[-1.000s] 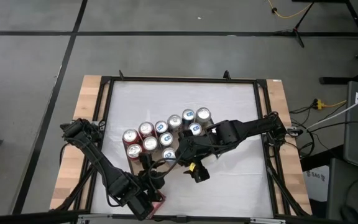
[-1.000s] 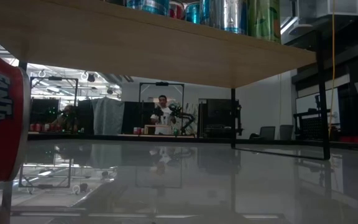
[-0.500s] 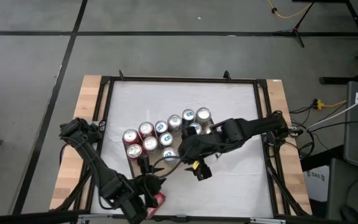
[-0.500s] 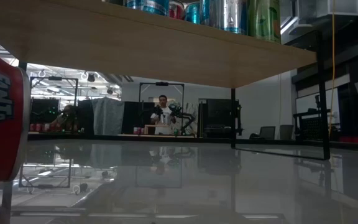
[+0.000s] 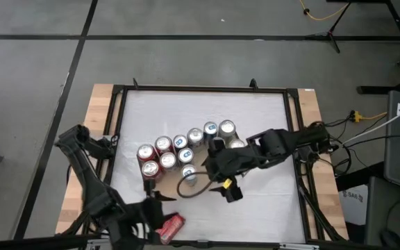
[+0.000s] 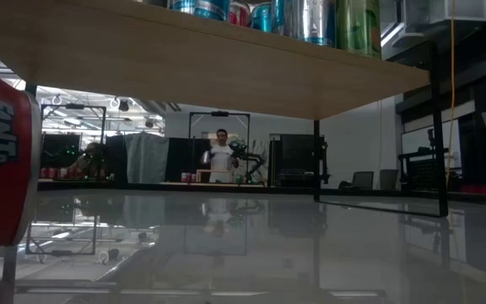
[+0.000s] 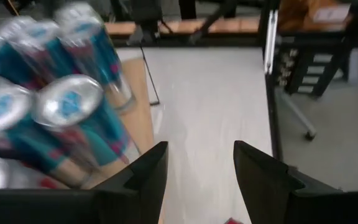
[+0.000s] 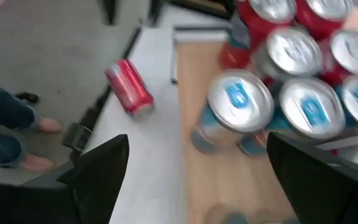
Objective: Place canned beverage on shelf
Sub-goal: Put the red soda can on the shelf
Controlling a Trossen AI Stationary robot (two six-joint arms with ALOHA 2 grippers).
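A red can (image 5: pixel 171 225) lies on its side at seven o'clock on the bench (image 5: pixel 269 208), just beside the left fingers (image 5: pixel 139 217), which are about half open and grasp nothing. It looks stiff, smooth and prone to rolling; grip it across its round body. At centre, the right fingers (image 5: pixel 226 189) hang released over the shelf (image 5: pixel 153 187), beside the standing cans (image 5: pixel 179 149).

The white worktop (image 5: pixel 255 125) with its black rim is carrying the shelf (image 8: pixel 219 180), a light-brown board on thin black legs; the cluster of cans (image 5: pixel 179 149), red ones and blue-topped ones, is standing upright and packed close together on the board; a single red can (image 5: pixel 170 226) is lying on its side directly on the worktop, near the front edge and apart from the shelf.
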